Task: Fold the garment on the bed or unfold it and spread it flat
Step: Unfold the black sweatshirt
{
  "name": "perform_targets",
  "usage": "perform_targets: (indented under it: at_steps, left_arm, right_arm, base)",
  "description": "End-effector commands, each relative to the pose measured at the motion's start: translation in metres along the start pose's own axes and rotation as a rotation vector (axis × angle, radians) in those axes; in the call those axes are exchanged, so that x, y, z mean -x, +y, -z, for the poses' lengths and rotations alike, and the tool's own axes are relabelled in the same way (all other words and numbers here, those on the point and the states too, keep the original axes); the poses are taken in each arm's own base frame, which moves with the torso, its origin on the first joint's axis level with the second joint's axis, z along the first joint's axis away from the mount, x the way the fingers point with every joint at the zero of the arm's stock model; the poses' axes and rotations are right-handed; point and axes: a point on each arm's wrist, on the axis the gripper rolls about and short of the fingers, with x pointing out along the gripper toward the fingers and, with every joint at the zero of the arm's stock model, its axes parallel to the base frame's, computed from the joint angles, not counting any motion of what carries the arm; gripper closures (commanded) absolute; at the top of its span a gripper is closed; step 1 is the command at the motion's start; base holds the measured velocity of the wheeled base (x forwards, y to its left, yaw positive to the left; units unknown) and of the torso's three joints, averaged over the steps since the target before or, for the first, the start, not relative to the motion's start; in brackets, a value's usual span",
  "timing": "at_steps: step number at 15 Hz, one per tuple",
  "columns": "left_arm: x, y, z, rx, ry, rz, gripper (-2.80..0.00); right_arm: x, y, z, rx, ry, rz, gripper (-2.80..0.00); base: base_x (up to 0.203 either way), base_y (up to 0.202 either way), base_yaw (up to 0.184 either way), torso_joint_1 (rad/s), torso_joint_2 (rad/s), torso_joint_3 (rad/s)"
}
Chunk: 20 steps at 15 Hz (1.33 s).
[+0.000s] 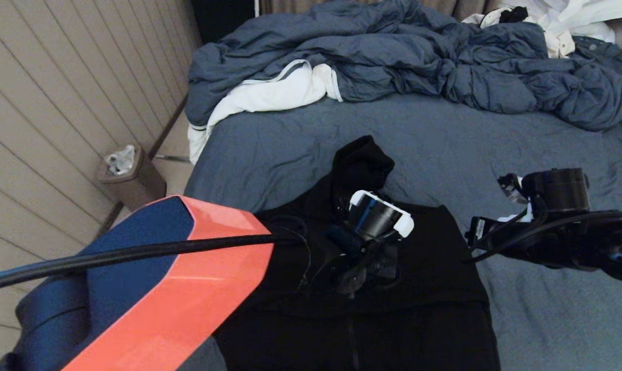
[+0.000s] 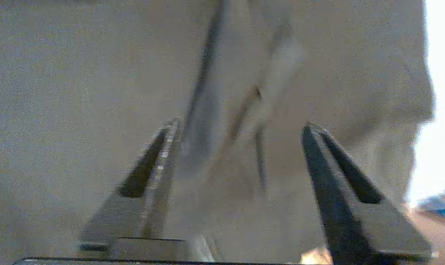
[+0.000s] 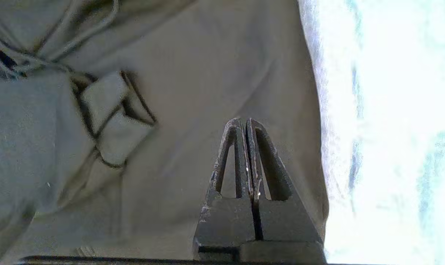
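1. The black garment (image 1: 424, 268) lies on the bed (image 1: 496, 139), its hood toward the duvet (image 1: 393, 56).
2. My left pincer (image 2: 241, 127) is open over the garment; nothing is held.
3. My right pincer (image 3: 243, 123) is closed beside the garment's edge.
4. I should pinch one layer only and pull slowly.

The left arm's orange and blue casing (image 1: 177, 288) covers the hoodie's (image 1: 424, 288) left side and the near left corner of the bed (image 1: 445, 149). The hoodie's lower part runs off the head view's bottom edge. The left gripper (image 1: 360, 273) is lost against the black cloth there; the left wrist view is smeared. The right arm (image 1: 558, 226) runs off the right edge.
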Motion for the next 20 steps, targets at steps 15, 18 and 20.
perform_targets:
  at_steps: [15, 18, 20]
  left_arm:
    - [-0.084, 0.026, 0.026, -0.109, -0.077, -0.149, -2.80]
    - [-0.087, 0.027, 0.028, -0.101, -0.082, -0.149, 0.00]
    - [-0.084, 0.027, 0.023, -0.093, -0.093, -0.146, 0.00]
  right_arm:
    - [-0.011, 0.000, 0.010, 0.004, 0.001, -0.021, 0.00]
    - [-0.011, 0.000, 0.010, 0.004, 0.001, -0.021, 0.00]
    - [-0.011, 0.000, 0.010, 0.006, 0.001, -0.021, 0.00]
  base:
    - [0.000, 0.000, 0.000, 0.000, 0.00, 0.000]
    - [0.000, 0.000, 0.000, 0.000, 0.00, 0.000]
    - [0.000, 0.000, 0.000, 0.000, 0.00, 0.000]
